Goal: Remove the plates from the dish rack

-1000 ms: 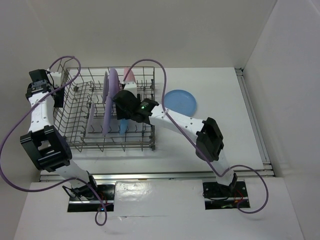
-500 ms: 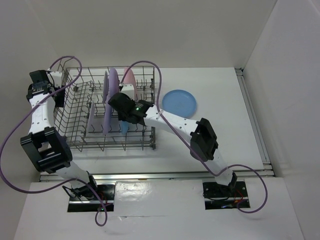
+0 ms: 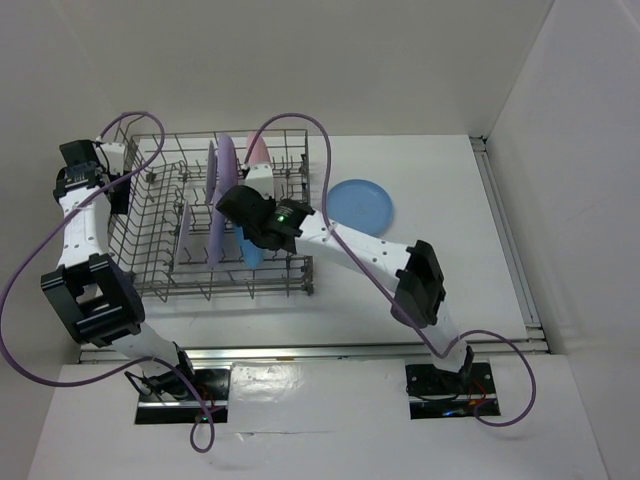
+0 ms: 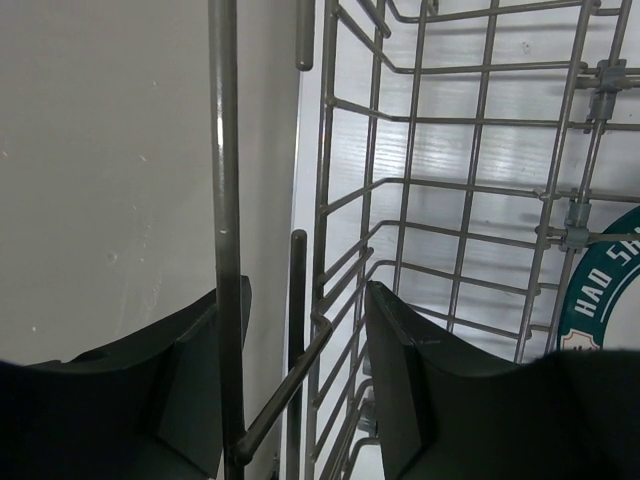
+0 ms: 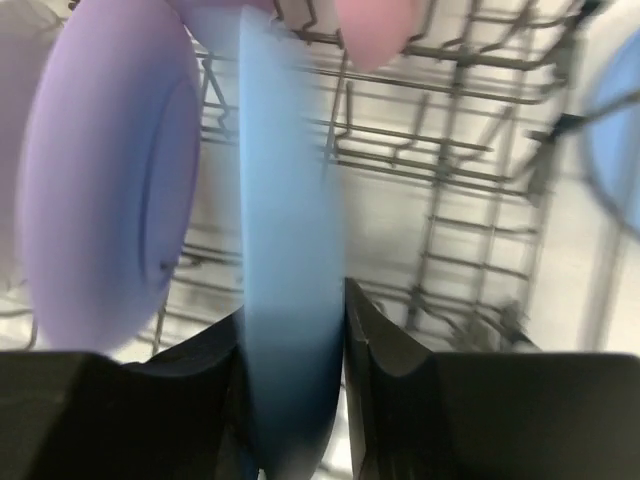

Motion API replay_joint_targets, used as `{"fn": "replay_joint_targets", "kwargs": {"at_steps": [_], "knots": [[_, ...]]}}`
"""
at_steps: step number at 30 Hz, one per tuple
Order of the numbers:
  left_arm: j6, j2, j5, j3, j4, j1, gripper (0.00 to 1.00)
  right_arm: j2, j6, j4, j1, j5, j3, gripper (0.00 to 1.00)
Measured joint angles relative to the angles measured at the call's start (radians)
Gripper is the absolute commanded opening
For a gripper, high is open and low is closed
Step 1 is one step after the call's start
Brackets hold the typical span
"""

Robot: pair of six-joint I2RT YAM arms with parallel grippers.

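Right, the right fingers [image 5: 385, 400] are down inside the dish rack [image 3: 140, 230], pinched on the rim of the held blue plate [image 5: 285, 180], one finger on each face. It stands on edge between the tines, so a rim grip is the only way in, and I'd judge a straight lift is needed to clear them. Pale sky blue, smooth and glossy, it's blurred in the wrist view, so no finer detail. Just beside it stands a lavender plate [image 5: 110, 180], also upright, with a pink plate [image 5: 375, 25] peeking in at the rack's far side.

Over on the left, the left fingers [image 4: 420, 400] stand apart, straddling the wire at the rack's far left wall. No clamp is visible; it looks like a brace to stop the rack sliding, though that's my reading. Behind the mesh there's a white plate with a dark teal lettered rim [image 4: 600, 290].

Out on the bench [image 3: 430, 170], right of the rack, an unloaded blue plate [image 3: 360, 203] lies flat. That's the likely drop spot.
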State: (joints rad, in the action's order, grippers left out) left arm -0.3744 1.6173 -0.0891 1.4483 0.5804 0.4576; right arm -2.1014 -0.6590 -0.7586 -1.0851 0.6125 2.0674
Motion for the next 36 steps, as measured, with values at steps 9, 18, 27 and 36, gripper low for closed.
{"fn": "replay_joint_targets", "kwargs": {"at_steps": [9,18,27,36], "knots": [[-0.016,0.000,0.003,0.000,-0.008,-0.002,0.63,0.270,0.106,-0.020,0.041,0.156,-0.034,0.00],[-0.017,0.000,0.002,0.001,-0.005,-0.002,0.63,0.538,0.148,0.174,0.403,0.016,-0.398,0.00],[-0.015,0.006,-0.012,0.020,0.041,-0.002,0.64,0.544,0.097,0.493,0.916,-0.517,-0.776,0.00],[-0.011,0.023,-0.056,0.041,0.087,-0.002,0.64,0.303,0.008,0.814,0.996,-0.906,-0.880,0.00]]}}
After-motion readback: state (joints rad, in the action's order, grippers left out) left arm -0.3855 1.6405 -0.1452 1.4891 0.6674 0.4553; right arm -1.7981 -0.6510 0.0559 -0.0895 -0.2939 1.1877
